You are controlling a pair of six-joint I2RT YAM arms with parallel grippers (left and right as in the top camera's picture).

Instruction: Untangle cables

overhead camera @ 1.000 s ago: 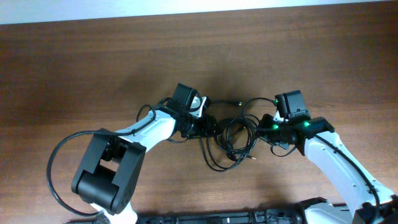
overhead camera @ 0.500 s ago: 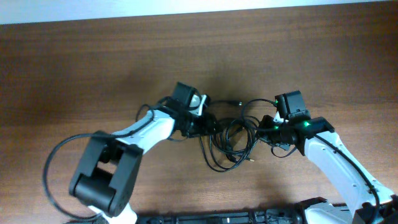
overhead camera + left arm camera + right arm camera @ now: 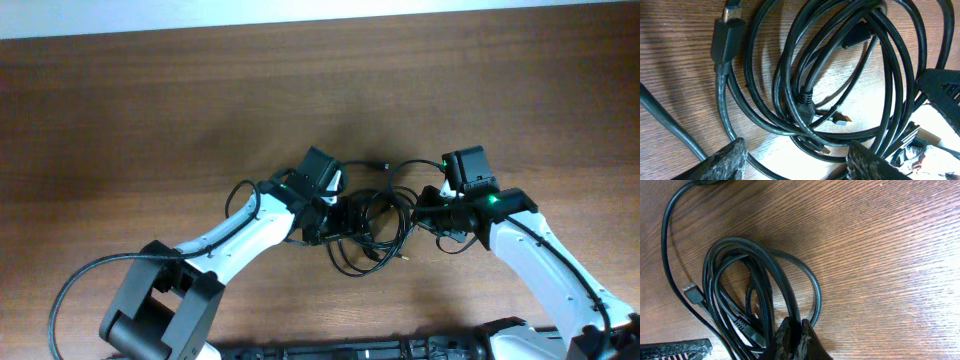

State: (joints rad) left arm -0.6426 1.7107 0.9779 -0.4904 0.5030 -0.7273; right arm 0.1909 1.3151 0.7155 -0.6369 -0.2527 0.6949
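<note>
The cables (image 3: pixel 375 228) are thin black cords looped in a tangled coil on the wooden table between my two arms. In the left wrist view the coil (image 3: pixel 840 85) fills the frame, with plug ends showing. My left gripper (image 3: pixel 797 160) is open, its fingers spread over the near edge of the coil; overhead it sits at the coil's left side (image 3: pixel 335 215). My right gripper (image 3: pixel 796 335) is shut on one strand of the cables (image 3: pixel 747 280) at the coil's right side (image 3: pixel 425 205).
The brown wooden table (image 3: pixel 150 110) stretches around the coil. A loose cable end with a plug (image 3: pixel 380 163) trails toward the back. A thick black arm wire (image 3: pixel 75 285) loops at the front left.
My left gripper has moved a little toward the front, still at the coil's left side. The right gripper has stayed put, holding its strand.
</note>
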